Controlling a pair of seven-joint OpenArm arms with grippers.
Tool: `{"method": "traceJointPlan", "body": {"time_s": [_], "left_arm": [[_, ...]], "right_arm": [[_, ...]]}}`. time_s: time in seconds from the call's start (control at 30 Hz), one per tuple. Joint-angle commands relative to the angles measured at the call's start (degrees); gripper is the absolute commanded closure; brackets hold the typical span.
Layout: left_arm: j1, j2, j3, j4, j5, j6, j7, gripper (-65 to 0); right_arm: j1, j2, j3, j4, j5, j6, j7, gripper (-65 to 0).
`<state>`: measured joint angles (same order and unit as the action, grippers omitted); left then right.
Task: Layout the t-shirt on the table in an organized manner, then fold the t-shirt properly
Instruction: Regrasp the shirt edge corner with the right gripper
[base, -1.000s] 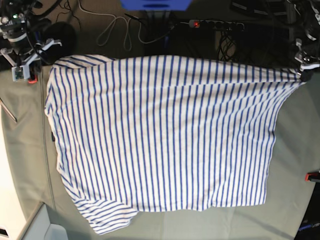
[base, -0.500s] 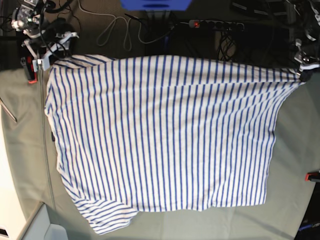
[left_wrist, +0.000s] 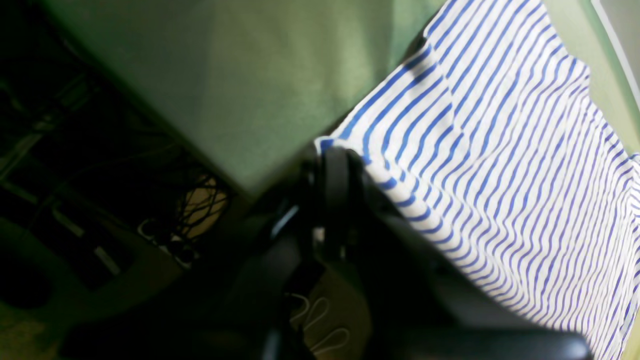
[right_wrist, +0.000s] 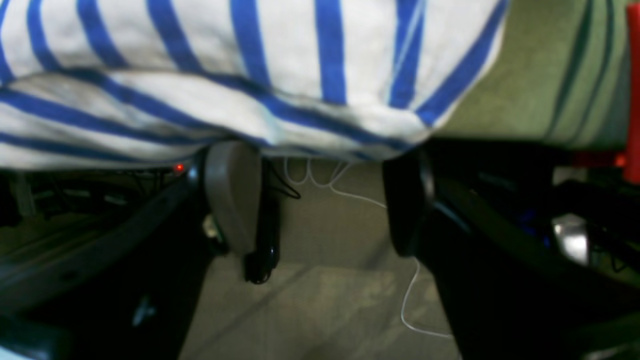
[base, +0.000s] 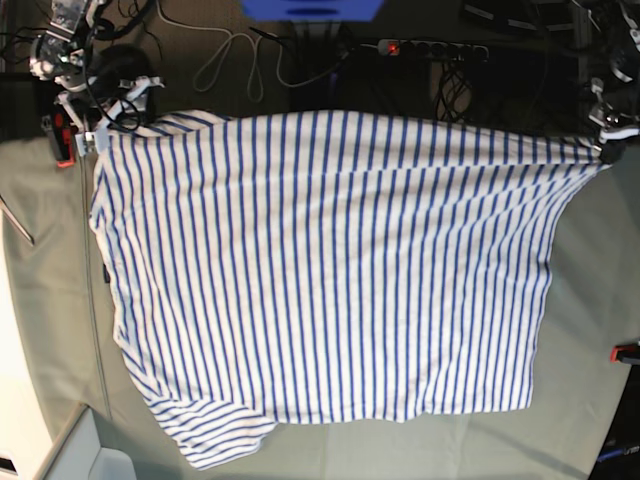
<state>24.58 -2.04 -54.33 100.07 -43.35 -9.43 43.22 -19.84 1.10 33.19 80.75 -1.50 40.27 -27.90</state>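
The striped t-shirt lies spread flat across the table, with one sleeve bunched at the near left. At the far right edge, my left gripper is shut on a corner of the shirt; the left wrist view shows that corner pinched in the dark fingers. My right gripper stands open at the shirt's far left corner. In the right wrist view its two fingers are wide apart just under the shirt's hem, with nothing clamped between them.
Red clamps sit on the table's edges at the far left and right. Beyond the far edge are a power strip and loose cables on the floor. A pale box corner shows at the near left.
My right gripper has opened and moved right, from beside the table's far left corner to the shirt's corner. The left gripper and the shirt have stayed put.
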Motion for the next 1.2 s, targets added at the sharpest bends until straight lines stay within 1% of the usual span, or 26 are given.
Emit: {"method": "traceJointPlan", "body": {"time_s": [0.0, 0.07, 0.1, 0.13, 0.2, 0.27, 0.43, 0.57, 0.67, 0.87, 1.0, 1.17], "left_arm": [[0.17, -0.73, -0.49, 0.81, -0.56, -0.28, -1.33, -0.1], [0.17, -0.73, -0.49, 0.81, -0.56, -0.28, -1.33, -0.1], [0.17, -0.73, -0.49, 0.81, -0.56, -0.28, -1.33, -0.1], [0.17, -0.73, -0.49, 0.81, -0.56, -0.28, -1.33, -0.1], [0.17, -0.73, -0.49, 0.81, -0.56, -0.28, -1.33, -0.1], [0.17, -0.73, -0.49, 0.81, -0.56, -0.28, -1.33, -0.1], [0.17, -0.73, -0.49, 0.81, -0.56, -0.28, -1.33, -0.1], [0.17, -0.73, -0.49, 0.81, -0.56, -0.28, -1.33, -0.1], [0.17, -0.73, -0.49, 0.81, -0.56, -0.28, -1.33, -0.1], [0.08, -0.73, -0.22, -0.86, -0.56, -0.28, -1.51, -0.1], [-1.24, -0.73, -0.22, -3.41, -0.56, -0.28, -1.51, -0.1], [-1.24, -0.73, -0.14, -3.59, -0.56, -0.28, -1.42, -0.1]], "right_arm": [[0.45, 0.52, 0.17, 0.96, 0.66, -0.27, 1.04, -39.1], [0.63, 0.52, 0.17, 0.70, 0.66, -0.27, 1.04, -37.5], [0.63, 0.52, 0.17, 0.79, 0.66, -0.27, 1.04, -34.3], [0.63, 0.52, 0.08, 0.96, 0.66, -0.27, 1.04, -29.5], [0.63, 0.43, 0.08, 1.05, 0.66, -0.27, 1.04, -16.0], [0.54, 0.35, 0.26, 1.05, 0.66, -0.27, 1.04, 0.0], [-0.78, 0.61, 1.23, 1.67, 0.66, -0.27, 1.04, 0.0], [-2.45, 0.26, 4.30, 6.68, 0.66, -0.27, 1.04, 0.0], [-3.77, 0.17, 5.36, 11.60, 0.66, -0.27, 0.96, 0.0], [-4.91, 0.08, 5.62, 18.63, 0.66, -0.27, 0.69, 0.0], [-4.21, 0.08, 5.45, 19.51, 0.57, -0.27, 0.69, 0.0], [-2.36, 0.43, 5.01, 19.07, 0.31, -0.27, 0.69, 0.0]]}}
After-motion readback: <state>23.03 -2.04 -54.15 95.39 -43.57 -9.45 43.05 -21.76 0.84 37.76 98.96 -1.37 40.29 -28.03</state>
